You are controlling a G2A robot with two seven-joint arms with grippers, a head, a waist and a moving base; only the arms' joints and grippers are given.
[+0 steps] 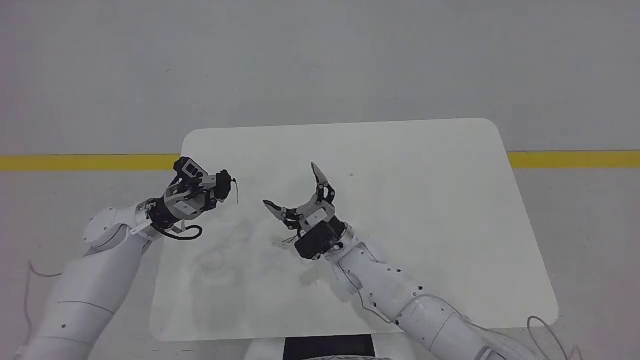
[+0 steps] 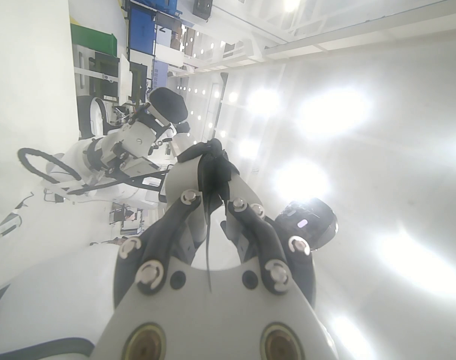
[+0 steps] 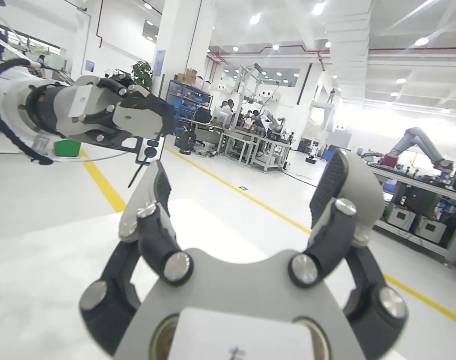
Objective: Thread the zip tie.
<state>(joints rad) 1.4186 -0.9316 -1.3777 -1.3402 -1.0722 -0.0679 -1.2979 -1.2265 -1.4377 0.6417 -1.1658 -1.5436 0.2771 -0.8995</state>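
A thin black zip tie point(image 1: 234, 189) hangs from my left gripper point(image 1: 224, 182), which is shut on it above the table's left edge. In the left wrist view the fingertips point(image 2: 212, 151) pinch the tie's upper part, and its strand point(image 2: 209, 234) trails back toward the wrist. My right gripper point(image 1: 295, 193) stands open a short way to the right of it, with nothing between its fingers. In the right wrist view the open right gripper point(image 3: 246, 185) faces the left gripper point(image 3: 164, 119), and the zip tie's free end point(image 3: 141, 166) dangles just beyond one ribbed finger point(image 3: 162, 189).
Both grippers are above the left half of the white table point(image 1: 450, 170). A yellow floor line point(image 1: 570, 159) runs behind it. Workbenches and other machines point(image 3: 250, 140) stand far off in the room.
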